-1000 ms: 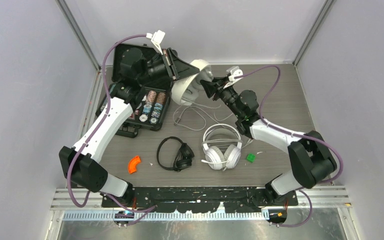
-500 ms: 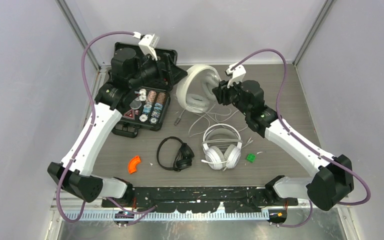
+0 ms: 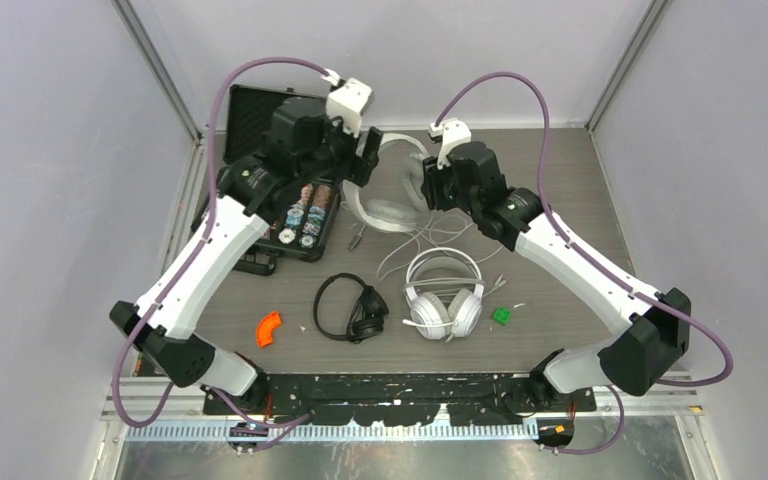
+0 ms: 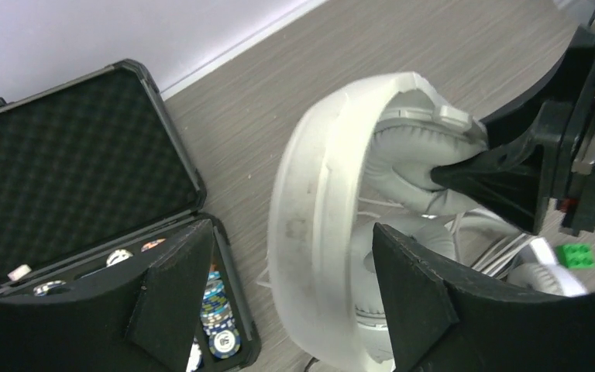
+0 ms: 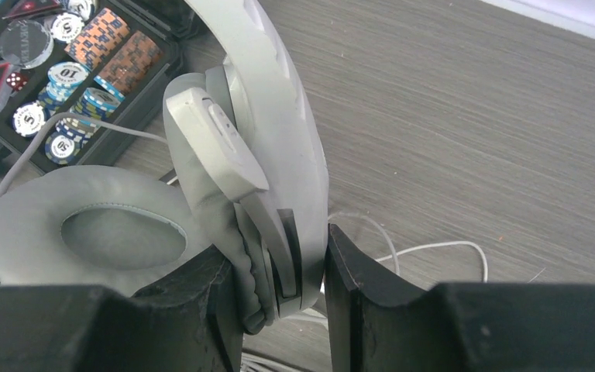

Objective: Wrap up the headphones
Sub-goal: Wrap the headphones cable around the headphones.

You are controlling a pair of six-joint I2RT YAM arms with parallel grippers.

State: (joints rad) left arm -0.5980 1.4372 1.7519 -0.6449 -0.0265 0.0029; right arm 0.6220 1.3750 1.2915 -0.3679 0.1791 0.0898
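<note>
Both arms are stretched toward the far middle of the desk [image 3: 600, 190], with the wrists turned toward each other at the raised white headset [image 3: 380, 215]. From above, the fingertips are hidden by the wrists. The left fingers [image 4: 174, 298] are spread wide astride its headband, and contact cannot be told. The right fingers [image 5: 356, 287] are clamped on it at one earcup. The second white headset [image 3: 445, 295] and the black pair [image 3: 350, 308] are seen lying nearer the bases.

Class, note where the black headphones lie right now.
In the top view the black headphones lie flat just left of centre, between the orange piece on their left and white headphones on their right.
</note>
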